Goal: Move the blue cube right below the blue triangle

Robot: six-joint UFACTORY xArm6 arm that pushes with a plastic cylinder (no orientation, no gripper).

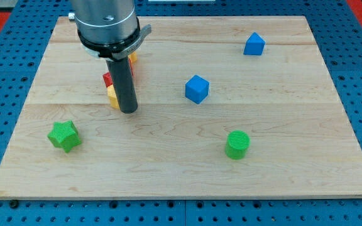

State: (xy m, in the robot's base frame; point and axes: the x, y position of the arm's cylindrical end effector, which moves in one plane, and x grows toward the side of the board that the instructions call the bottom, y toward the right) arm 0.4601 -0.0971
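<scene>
While the rod's tip point(128, 111) rests on the wooden board point(181, 169) at the view's left, touching or just beside partly hidden red point(107, 79) and yellow point(112, 97) blocks, the blue cube point(197, 88) sits near the centre, well apart from it. The blue triangle point(254, 44) lies toward the view's top right. No claw is fitted, so nothing is held; a green star-shaped block point(63, 136) and a green cylinder point(237, 144) lie toward the view's bottom.
</scene>
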